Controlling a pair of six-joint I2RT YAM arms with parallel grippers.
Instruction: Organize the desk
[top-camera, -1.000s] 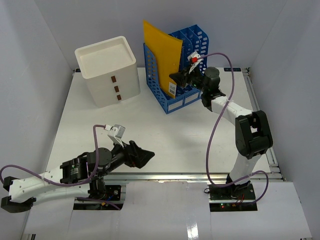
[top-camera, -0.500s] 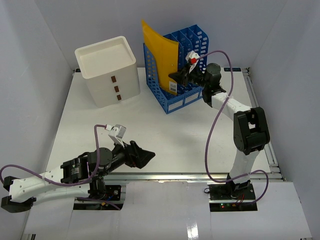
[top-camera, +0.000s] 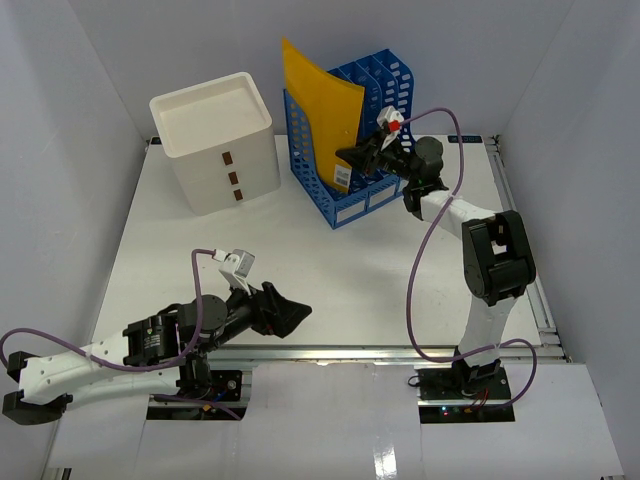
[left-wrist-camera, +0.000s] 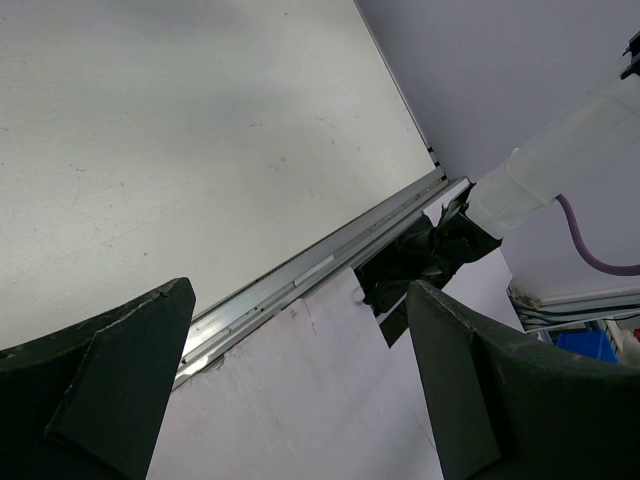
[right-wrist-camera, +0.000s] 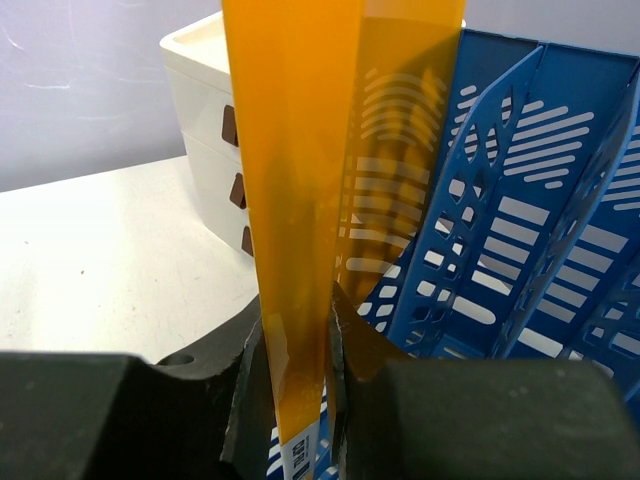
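Moved since a second back: only the right arm. Its elbow has swung in toward the middle, and the envelope's top has flexed left and come back. Left side hasn't budged.

Near edge: left gripper hangs high over the metal rail, jaws spread wide, nothing between them. We'd call it parked.

Desk is the white top under both arms. Its middle is bare, and the clutter sits along the far side.

Far side: right gripper is clamped on the yellow envelope, pinching it edge-on near the bottom corner, just above the barcode label. Envelope stands upright at the left-most slot of the blue file rack. We can't tell if its bottom is seated. White drawer box stands just left of the rack.

Handling, our read:
- Envelope is light and thin, and it bends easily. The tall part above the pinch will flop on any quick wrist move.
- Skin looks glossy, so we expect some slip in the pads.
- A low-corner grip suits feeding it down into a slot.
- For carrying we'd take it mid-edge instead.
- Rack dividers can snag the free corner, so go slow.
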